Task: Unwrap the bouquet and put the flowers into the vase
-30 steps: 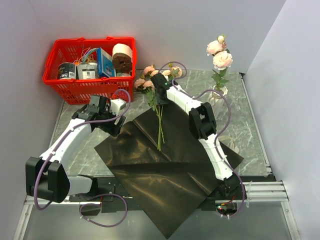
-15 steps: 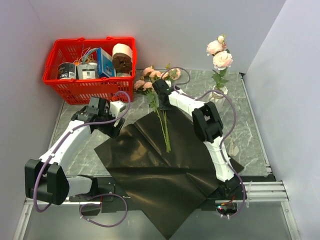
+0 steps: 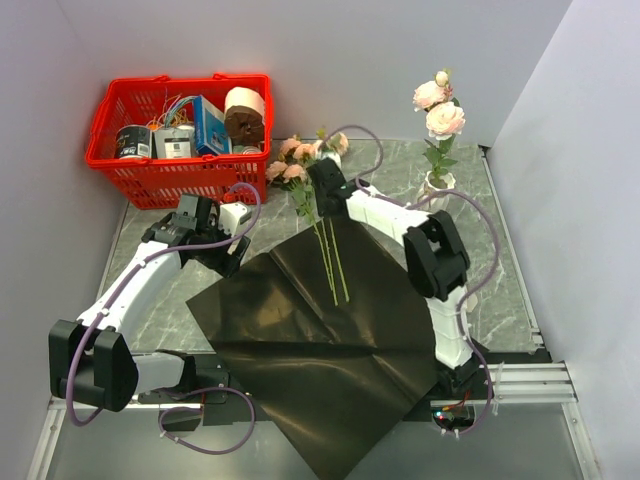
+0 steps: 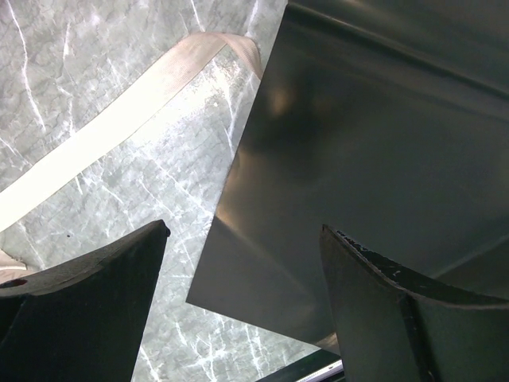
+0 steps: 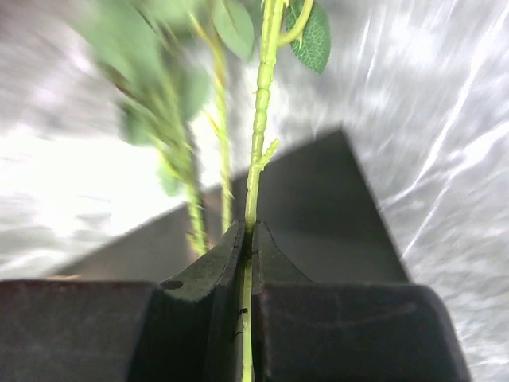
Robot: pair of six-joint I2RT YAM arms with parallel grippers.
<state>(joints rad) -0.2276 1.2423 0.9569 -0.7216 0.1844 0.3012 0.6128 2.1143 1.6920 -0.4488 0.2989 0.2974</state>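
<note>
Your marbled table (image 3: 510, 290) carries several things.
Dark sheet (image 3: 300, 340) spreads from centre to 6 o'clock; red basket (image 3: 160, 178) at 10; vase (image 3: 437, 185) at 2; cream ribbon (image 4: 119, 119) beside the sheet's 10 o'clock edge.

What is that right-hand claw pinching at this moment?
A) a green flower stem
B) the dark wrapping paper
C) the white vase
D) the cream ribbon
A: in the right wrist view, the right gripper has its two fingers shut on a thin green flower stem running up between them.
</note>
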